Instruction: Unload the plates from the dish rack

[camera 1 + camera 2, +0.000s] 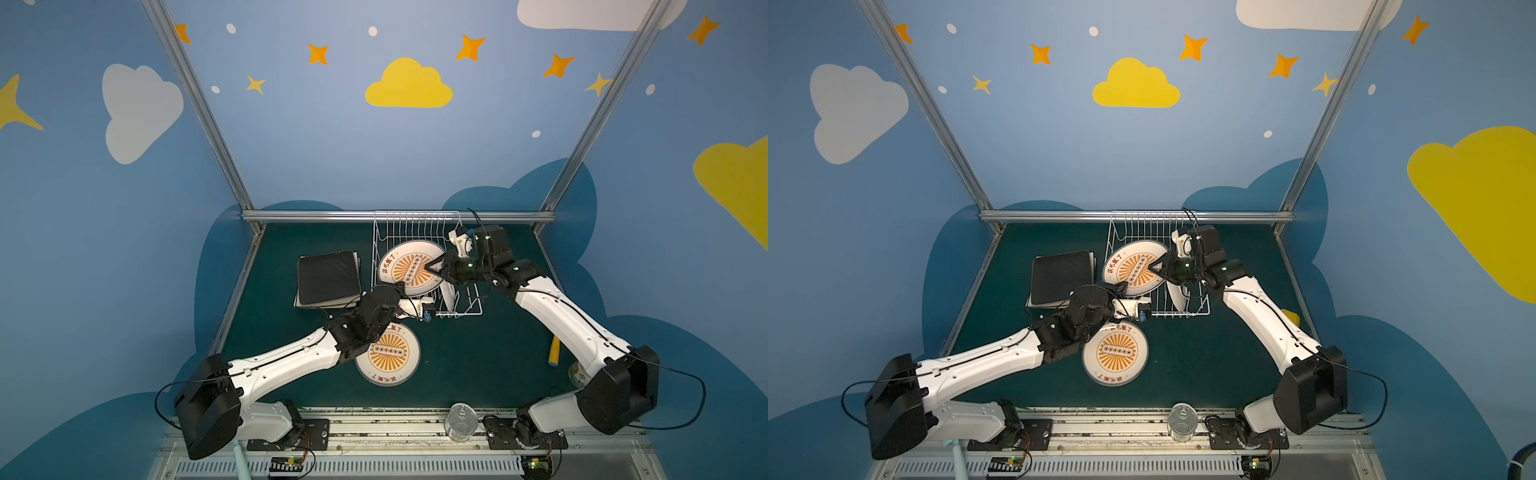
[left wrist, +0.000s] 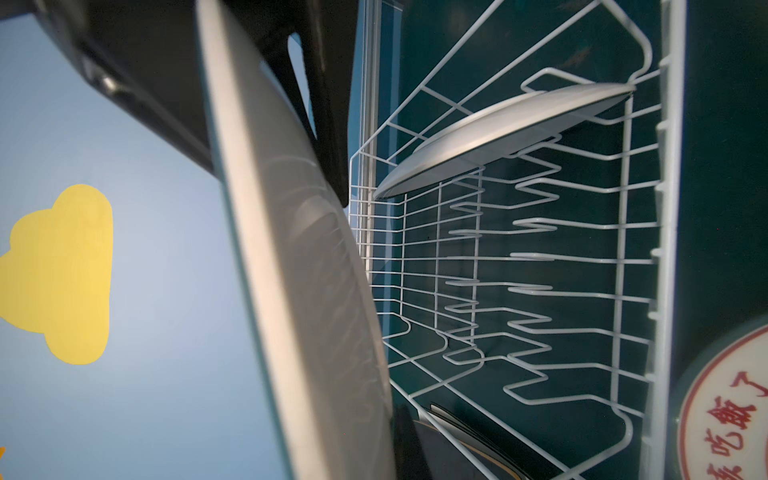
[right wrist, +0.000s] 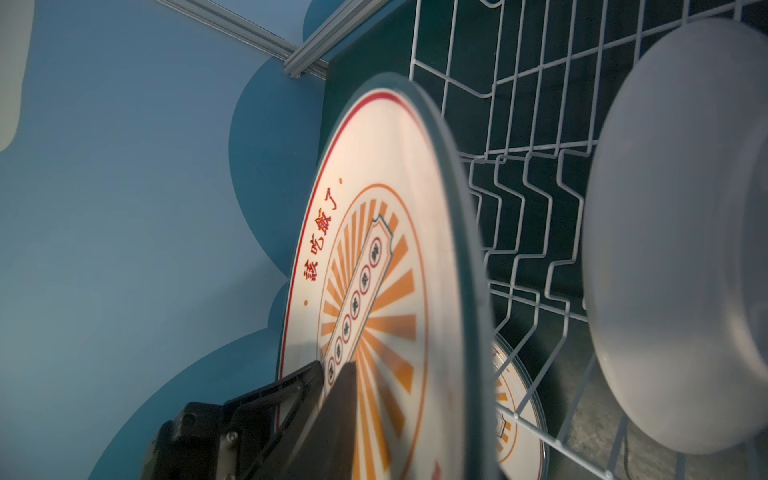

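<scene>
Right claw (image 1: 429, 267) sideways at plate (image 1: 401, 274)

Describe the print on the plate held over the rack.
Orange sunburst around a banner, red characters, on white plate; clearest in the right wrist view.

You've got blue walls (image 1: 374, 158) on three sides, at 9, 12 and 3 o'clock. There's a yellow cloud (image 1: 409, 85) on the 12 o'clock wall, with orange stars (image 1: 470, 48) and white dots (image 1: 372, 31) around it. A white cloud (image 1: 139, 112) sits at 9, and a second yellow cloud shape (image 1: 731, 183) at 3. Darker blue cloud shapes (image 1: 519, 187) run along the wall bottoms. Aluminium posts (image 1: 199, 108) rise at the back corners, joined by a crossbar (image 1: 395, 216). The surface (image 1: 478, 353) is dark green. At 6 o'clock you have an aluminium rail (image 1: 395, 428) and a slotted strip (image 1: 374, 467). Light is even and dimmish.
</scene>
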